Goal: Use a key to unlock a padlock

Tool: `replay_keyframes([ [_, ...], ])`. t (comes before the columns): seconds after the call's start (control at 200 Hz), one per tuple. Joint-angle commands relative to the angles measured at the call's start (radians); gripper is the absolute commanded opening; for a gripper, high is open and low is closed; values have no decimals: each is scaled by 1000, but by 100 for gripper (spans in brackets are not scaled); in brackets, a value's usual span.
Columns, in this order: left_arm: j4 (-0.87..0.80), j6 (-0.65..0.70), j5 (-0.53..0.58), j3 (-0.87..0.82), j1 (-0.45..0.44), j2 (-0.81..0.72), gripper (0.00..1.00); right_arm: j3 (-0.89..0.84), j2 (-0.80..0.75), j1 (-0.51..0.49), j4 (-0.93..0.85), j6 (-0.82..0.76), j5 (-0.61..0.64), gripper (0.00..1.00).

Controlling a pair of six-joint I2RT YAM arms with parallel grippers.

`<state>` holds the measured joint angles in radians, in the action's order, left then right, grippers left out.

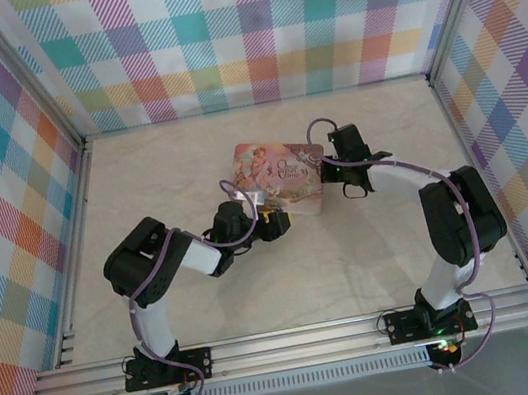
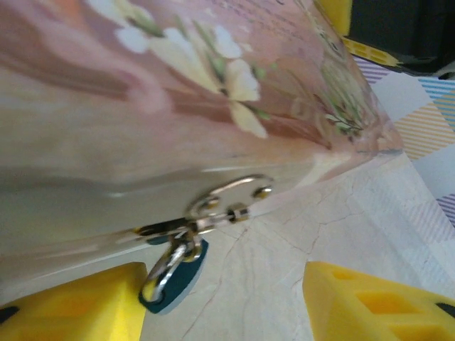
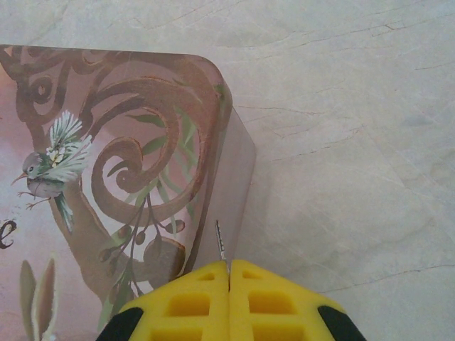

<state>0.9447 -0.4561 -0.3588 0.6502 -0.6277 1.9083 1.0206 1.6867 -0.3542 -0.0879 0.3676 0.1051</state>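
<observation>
Left gripper: open but closing, its yellow fingers flanking the small teal padlock with a silver shackle.
Padlock: hanging from the silver hasp on the pink flowered box, low between those fingers, nearer one of them.
Right gripper: pinching a thin silver key, its tip lying just beside the box's side wall.

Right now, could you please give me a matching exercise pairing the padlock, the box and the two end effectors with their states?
1 padlock
2 box
3 left end effector
4 right end effector

a fingers apart
b shut on a thin blade, likely the key
c hanging from the hasp
d lying on the table

Pairs: 1-c; 2-d; 3-a; 4-b
</observation>
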Motion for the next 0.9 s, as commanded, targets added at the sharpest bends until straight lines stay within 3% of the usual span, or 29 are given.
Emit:
replay_keyframes([
  [0.0, 6, 9, -23, -9, 14, -29, 58, -22, -21, -21, -8, 14, -30, 0],
  [0.15, -14, 10, -39, 4, 23, -19, 48, -24, -19, -25, -6, 14, -31, 0],
  [0.27, -27, 9, -41, 18, 26, -8, 47, -27, -19, -28, -4, 16, -33, 0],
  [0.64, -26, -19, -84, 68, 11, 45, 62, -26, -15, -50, 11, 27, -41, 0],
  [0.895, -23, -22, -47, 40, 23, 25, 58, -31, -19, -51, 7, 22, -27, 0],
])
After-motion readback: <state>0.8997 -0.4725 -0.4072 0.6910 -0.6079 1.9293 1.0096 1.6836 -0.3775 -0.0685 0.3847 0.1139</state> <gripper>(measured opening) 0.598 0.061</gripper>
